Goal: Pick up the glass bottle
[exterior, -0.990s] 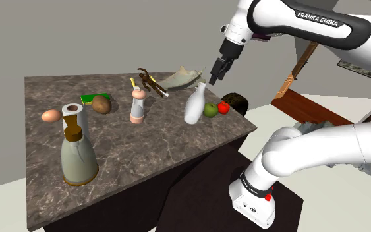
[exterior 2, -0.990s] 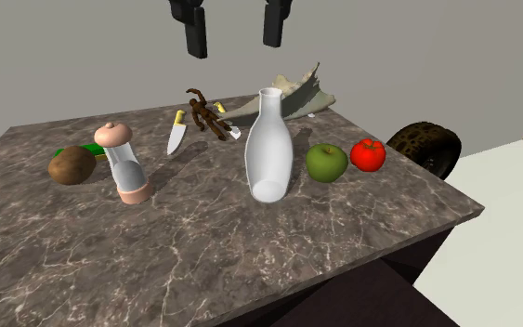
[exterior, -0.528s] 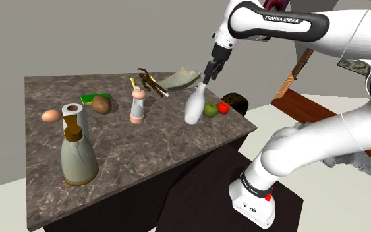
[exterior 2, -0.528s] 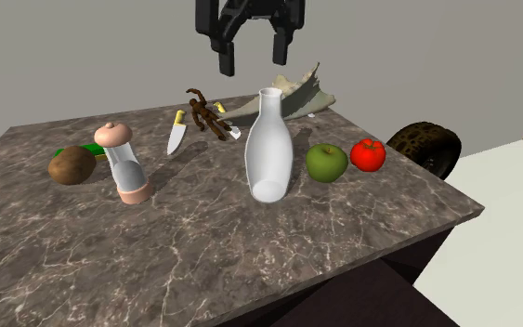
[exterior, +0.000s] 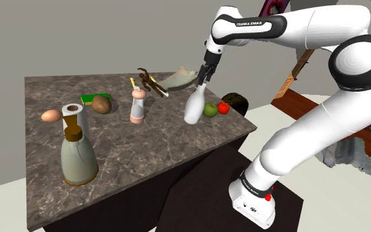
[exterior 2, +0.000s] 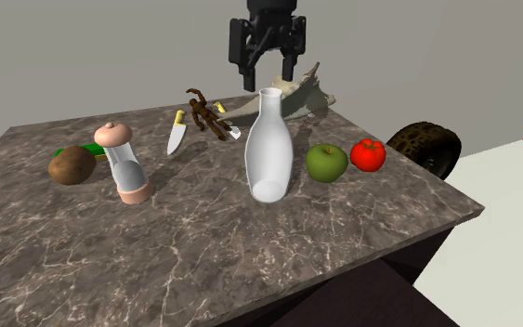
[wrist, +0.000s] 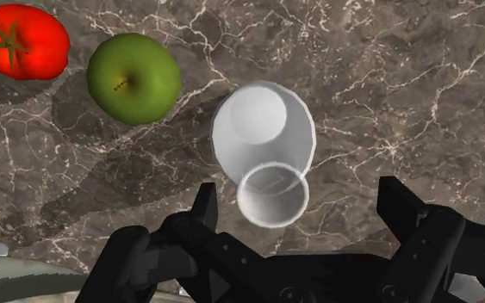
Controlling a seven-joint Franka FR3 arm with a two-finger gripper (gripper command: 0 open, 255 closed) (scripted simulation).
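The jaws stand apart, pointing down just above the mouth of the bottle (exterior 2: 268, 149) and not touching it; in the second exterior view the two black fingers (exterior 2: 247, 72) hang to either side of the neck's top, and in the wrist view the round open mouth lies between them, closer to one finger than the other; the bottle is plain white (no glassy look to it), wide at the base and narrow at the neck, standing on the dark marbled tabletop (exterior 2: 203, 255) near its middle as the second exterior view shows it; just beside the bottle, on that view's right, sits a green apple (exterior 2: 326, 162), and next to the apple a red tomato (exterior 2: 368, 154), the two close together but apart from the bottle; behind the bottle lies a grey-green, shell-like thing (exterior 2: 310, 93), and to that view's left of it a twisted brown figure (exterior 2: 208, 114) and a knife (exterior 2: 176, 133) with a yellow handle; further left stands a grinder (exterior 2: 124, 163) with a pinkish cap, then a brown potato (exterior 2: 71, 164) beside a green thing (exterior 2: 87, 149); in the shoulder view an egg (exterior: 51, 115) and a tall grey jug (exterior: 78, 155) sit at the near left of the tabletop; a black tyre (exterior 2: 426, 147) shows beyond the tabletop's edge.
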